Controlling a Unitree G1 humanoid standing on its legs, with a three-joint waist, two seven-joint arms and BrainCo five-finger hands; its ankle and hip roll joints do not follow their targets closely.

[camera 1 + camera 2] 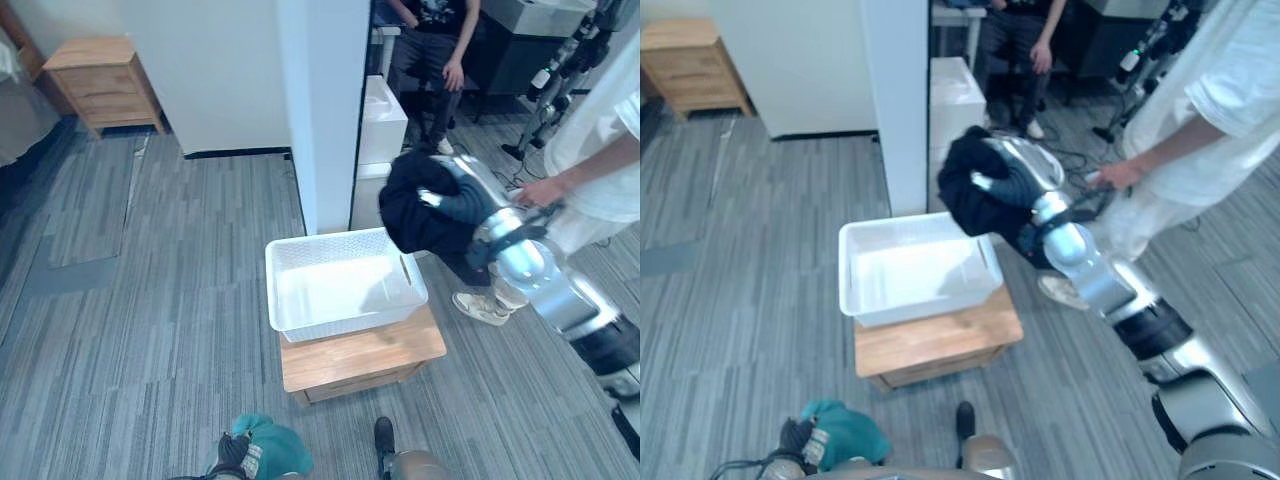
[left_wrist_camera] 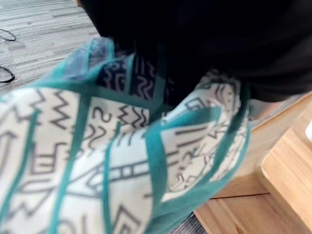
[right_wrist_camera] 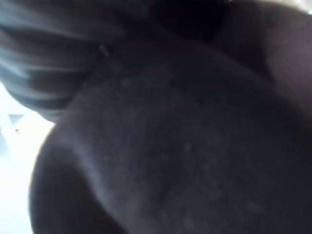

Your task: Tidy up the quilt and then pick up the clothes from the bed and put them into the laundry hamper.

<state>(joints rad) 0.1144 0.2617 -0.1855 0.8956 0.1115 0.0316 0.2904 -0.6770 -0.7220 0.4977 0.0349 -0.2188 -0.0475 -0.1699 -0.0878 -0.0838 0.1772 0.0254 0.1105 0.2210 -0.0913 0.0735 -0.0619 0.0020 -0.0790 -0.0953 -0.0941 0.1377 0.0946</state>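
The right hand (image 1: pixel 1008 187) has its fingers curled round a bundled black garment (image 1: pixel 975 195), which it holds in the air just past the white laundry hamper (image 1: pixel 335 285), off the hamper's rim at about 2 o'clock. The dark cloth bulges out from under the hand toward the hamper and hangs down below the wrist; in the right wrist view the black garment (image 3: pixel 185 161) lies right against the camera. The hamper is a shallow rectangular basket with perforated walls, and nothing lies inside it. It sits on a low wooden stand (image 1: pixel 365 355), whose top shows bare along the edge toward 6 o'clock.

The left hand (image 1: pixel 236 455) shows low down, at about 7 o'clock from the stand, its fingers closed on a teal garment (image 1: pixel 275 450) bunched beside it. In the left wrist view the teal garment (image 2: pixel 122 165) shows a white panel with dark zigzag and line patterns and teal bands, and the stand's wood lies just behind it.

Beyond the hamper, at 12 o'clock, stands a white partition wall (image 1: pixel 325 100). A wooden nightstand (image 1: pixel 100 80) stands far off at 10 o'clock. A person in a white shirt (image 1: pixel 1215 110) stands close by the right arm, at 3 o'clock, and a seated person (image 1: pixel 430 50) is farther back, at 1 o'clock. The floor (image 1: pixel 130 280) is grey striped carpet.
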